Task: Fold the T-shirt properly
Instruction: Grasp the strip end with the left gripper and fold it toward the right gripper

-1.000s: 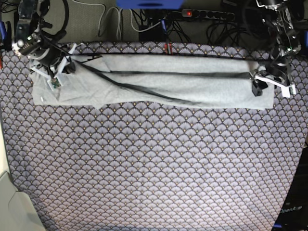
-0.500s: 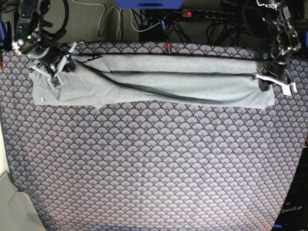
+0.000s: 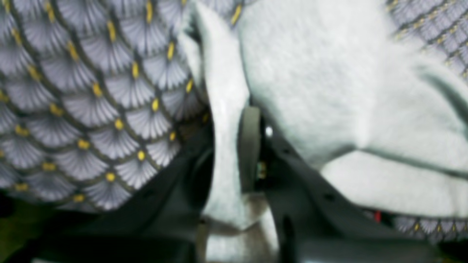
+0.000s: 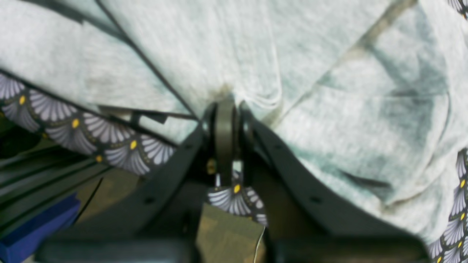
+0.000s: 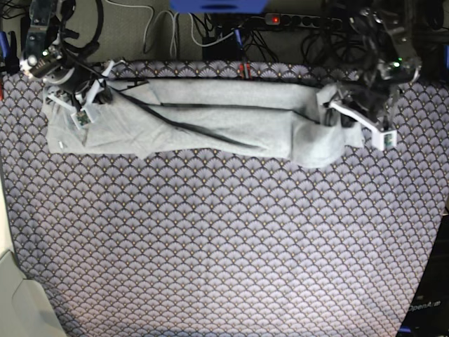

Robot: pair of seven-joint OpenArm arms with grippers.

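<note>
The pale grey T-shirt lies as a long band across the far part of the table. On the right of the base view, my left gripper is shut on the shirt's right end, which is lifted and bunched in toward the middle. The left wrist view shows a strip of the T-shirt pinched in the left gripper. My right gripper is at the shirt's left end. In the right wrist view the right gripper is shut, and the T-shirt puckers at its tips.
A purple-grey fan-patterned tablecloth covers the table. Behind the far edge lie a power strip and tangled cables, with a blue object at the top. A white object sits at the lower left corner.
My left gripper shut on the shirt's right end, then moved left with it, so that end now folds in toward the middle. The right gripper stayed put.
</note>
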